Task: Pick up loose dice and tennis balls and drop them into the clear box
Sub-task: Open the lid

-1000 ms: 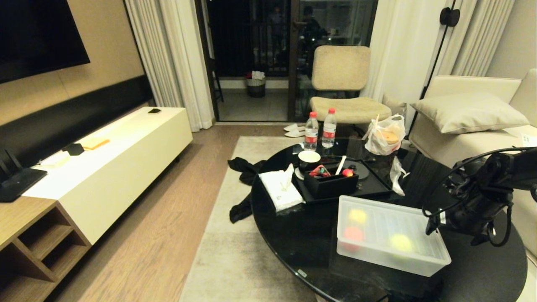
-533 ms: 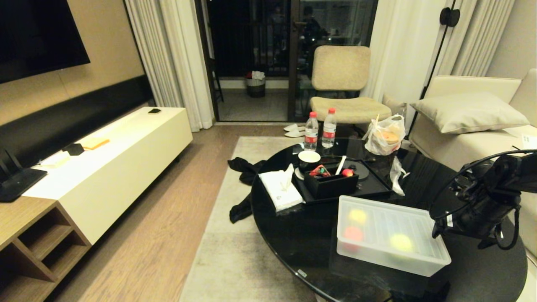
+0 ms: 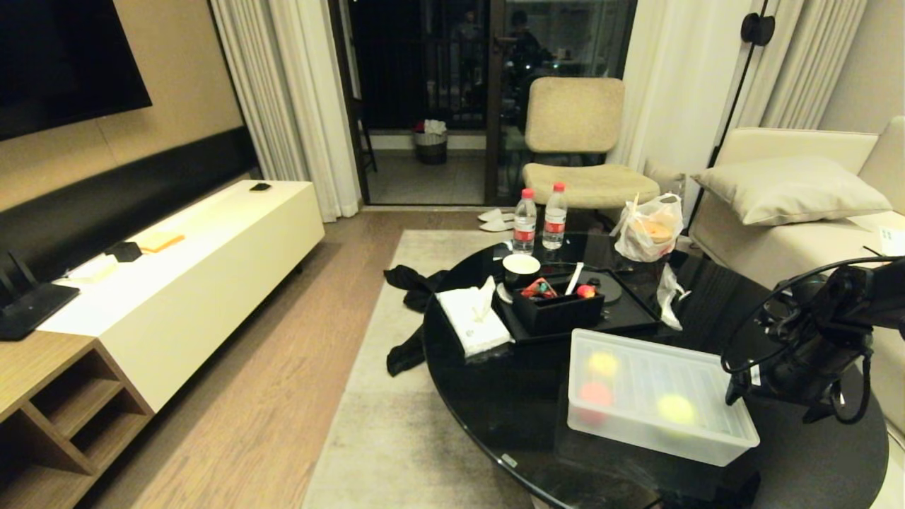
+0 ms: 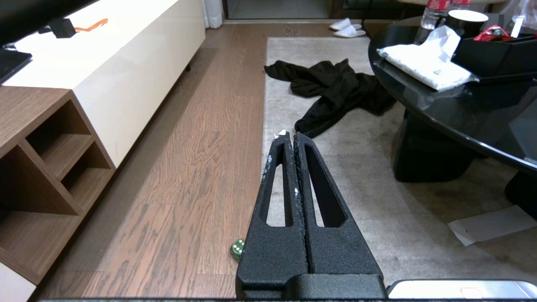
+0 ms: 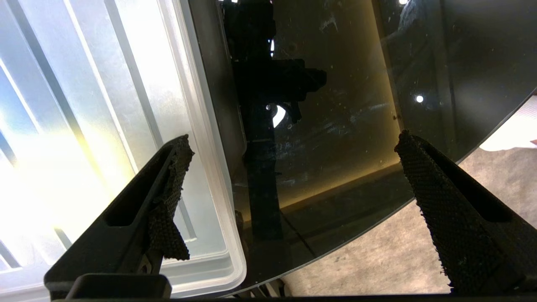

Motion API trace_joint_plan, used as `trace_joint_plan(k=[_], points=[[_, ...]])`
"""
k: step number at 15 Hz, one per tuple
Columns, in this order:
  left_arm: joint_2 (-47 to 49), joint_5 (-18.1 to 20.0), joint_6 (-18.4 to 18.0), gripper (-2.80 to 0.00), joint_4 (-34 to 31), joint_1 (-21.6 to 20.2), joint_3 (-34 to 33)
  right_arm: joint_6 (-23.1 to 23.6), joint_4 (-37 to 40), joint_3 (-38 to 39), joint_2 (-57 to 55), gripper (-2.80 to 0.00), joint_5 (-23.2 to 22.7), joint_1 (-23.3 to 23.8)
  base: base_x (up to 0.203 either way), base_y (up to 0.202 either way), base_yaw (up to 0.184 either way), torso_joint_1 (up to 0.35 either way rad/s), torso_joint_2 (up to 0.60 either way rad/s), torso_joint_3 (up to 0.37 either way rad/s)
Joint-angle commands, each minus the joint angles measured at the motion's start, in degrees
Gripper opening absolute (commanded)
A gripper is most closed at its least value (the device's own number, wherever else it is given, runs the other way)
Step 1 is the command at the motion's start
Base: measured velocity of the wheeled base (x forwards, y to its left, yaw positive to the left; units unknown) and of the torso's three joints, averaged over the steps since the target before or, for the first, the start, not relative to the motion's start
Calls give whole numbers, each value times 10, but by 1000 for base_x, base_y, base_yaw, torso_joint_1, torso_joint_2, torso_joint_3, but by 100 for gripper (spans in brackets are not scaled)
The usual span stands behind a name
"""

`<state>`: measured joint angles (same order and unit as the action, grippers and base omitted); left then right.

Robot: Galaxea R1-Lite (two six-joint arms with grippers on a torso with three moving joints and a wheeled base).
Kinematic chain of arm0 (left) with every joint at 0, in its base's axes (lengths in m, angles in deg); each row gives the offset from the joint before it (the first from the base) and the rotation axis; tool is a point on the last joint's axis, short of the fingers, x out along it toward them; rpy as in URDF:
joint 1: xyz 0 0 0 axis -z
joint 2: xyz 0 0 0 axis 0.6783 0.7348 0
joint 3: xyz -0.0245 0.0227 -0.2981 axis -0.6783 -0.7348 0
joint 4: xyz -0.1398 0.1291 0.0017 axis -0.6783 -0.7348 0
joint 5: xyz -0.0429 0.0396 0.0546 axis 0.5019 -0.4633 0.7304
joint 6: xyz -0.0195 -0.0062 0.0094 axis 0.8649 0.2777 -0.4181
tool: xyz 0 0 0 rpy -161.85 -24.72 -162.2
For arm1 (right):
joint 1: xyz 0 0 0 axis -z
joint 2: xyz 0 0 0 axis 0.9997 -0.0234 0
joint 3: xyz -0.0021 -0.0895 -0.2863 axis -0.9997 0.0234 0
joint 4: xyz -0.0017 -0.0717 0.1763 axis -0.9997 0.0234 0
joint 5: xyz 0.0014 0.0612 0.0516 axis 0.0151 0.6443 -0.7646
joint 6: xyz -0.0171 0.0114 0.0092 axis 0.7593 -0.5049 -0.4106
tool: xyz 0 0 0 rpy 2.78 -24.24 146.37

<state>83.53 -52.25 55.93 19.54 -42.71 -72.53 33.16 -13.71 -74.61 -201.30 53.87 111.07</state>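
The clear box [image 3: 657, 403] stands on the round black table [image 3: 509, 396] with its ribbed lid on. Through it show a yellow die [image 3: 602, 364], a red die [image 3: 596, 394] and a tennis ball [image 3: 675, 408]. My right gripper [image 5: 293, 140] hangs open over the box's right end; one finger is over the lid [image 5: 105, 126], the other over bare glass, and nothing is between them. In the head view the right arm [image 3: 813, 346] is at the table's right side. My left gripper [image 4: 289, 135] is shut and empty, held level, high above the rug. A green die [image 4: 238, 248] lies on the wooden floor beside it.
Behind the clear box sit a black tray with a small black box [image 3: 558, 307], a tissue pack [image 3: 472, 319], a cup [image 3: 521, 267], two bottles [image 3: 524, 221] and a plastic bag [image 3: 649, 227]. A black garment [image 4: 335, 90] and a white sheet [image 4: 488, 224] lie on the rug. A sofa [image 3: 792, 212] stands at the right.
The right arm has drifted a little to the right and down beside the box's end. Box, dice and ball have not moved.
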Motion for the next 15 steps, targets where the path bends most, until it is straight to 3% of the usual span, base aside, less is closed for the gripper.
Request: trace_joint_plan(k=[1,4,5,15], points=[[1,0,0,-280,0,0,-2,0,2,-5,0,0,1,-1,0,0,0,0,0,0],[1,0,0,-280,0,0,-2,0,2,-4,3,0,1,-1,0,0,0,0,0,0],[1,0,0,-280,0,0,-2,0,2,-4,2,-280,0,-1,0,0,0,0,0,0],[1,0,0,-280,0,0,-2,-7,2,-1,-18,-280,-4,-24,0,0,0,0,0,0]])
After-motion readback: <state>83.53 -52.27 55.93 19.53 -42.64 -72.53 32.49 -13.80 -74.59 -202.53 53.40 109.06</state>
